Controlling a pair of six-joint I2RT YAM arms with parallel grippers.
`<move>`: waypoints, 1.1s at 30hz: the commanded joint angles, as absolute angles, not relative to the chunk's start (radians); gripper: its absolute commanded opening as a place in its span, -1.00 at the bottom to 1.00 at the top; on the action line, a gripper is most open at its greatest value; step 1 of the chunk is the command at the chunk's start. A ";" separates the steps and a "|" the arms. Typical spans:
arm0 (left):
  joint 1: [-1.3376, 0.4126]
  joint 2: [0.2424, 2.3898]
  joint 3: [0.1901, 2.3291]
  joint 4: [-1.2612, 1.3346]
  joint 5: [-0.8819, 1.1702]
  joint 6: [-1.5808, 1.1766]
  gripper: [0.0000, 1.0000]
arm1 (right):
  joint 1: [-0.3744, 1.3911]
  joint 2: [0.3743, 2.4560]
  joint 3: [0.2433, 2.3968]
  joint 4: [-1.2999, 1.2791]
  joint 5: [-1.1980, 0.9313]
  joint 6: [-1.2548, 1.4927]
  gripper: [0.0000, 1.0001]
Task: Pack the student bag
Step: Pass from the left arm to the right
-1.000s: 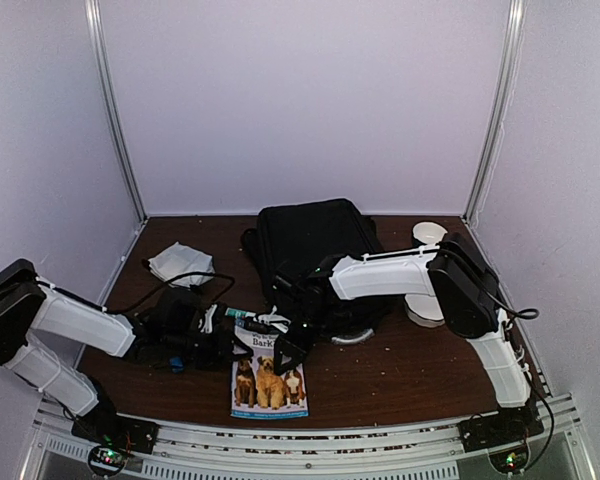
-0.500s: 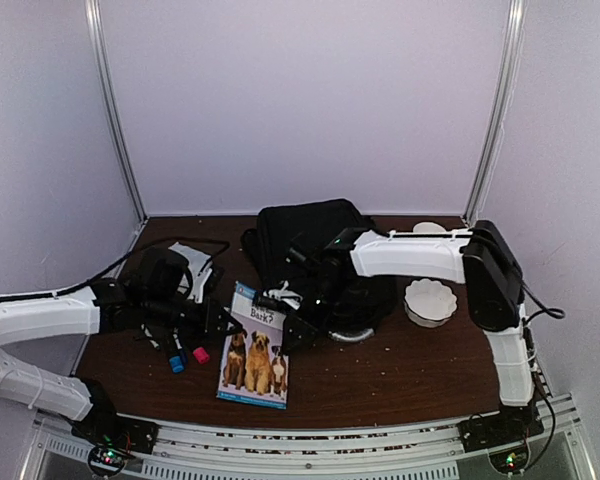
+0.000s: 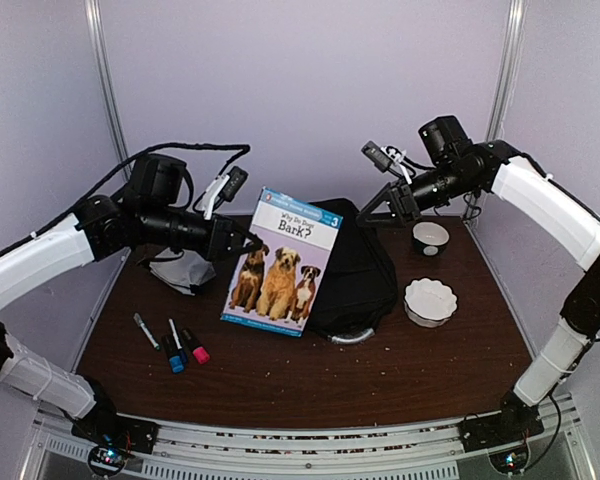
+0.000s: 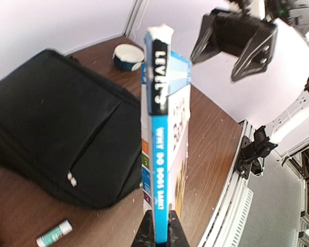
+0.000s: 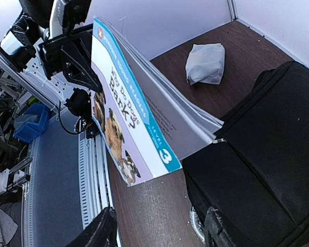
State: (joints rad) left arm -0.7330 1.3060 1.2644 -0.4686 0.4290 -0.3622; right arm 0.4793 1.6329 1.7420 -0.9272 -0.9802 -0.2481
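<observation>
Plainly, everything hinges on where the student bag point(image 3: 358, 275) sits relative to the book point(image 3: 280, 262). The left pincer point(image 3: 242, 240) is clenched on the left edge of the book, "Why Do Dogs Bark?". It holds the book up off the tabletop point(image 3: 310, 385), cover towards the arms, long side tilted a little from upright.

The student bag lies on the tabletop just behind the book, to its right and lower. Its long axis runs from the near side towards the back wall. In the left wrist view its face looks closed, with a zip pull showing, but I cannot tell whether any compartment is open.

The right pincer point(image 3: 378, 208) hangs in the air above the bag's far end, jaws apart and holding nothing, so it is the nearer one to the bag's top. My guess is that the book must travel right and down, turned along the bag's length, once an opening is made.
</observation>
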 commanded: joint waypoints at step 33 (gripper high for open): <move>-0.672 1.642 1.409 0.454 0.824 -0.659 -1.00 | 0.383 1.603 1.465 0.415 -1.336 0.787 0.79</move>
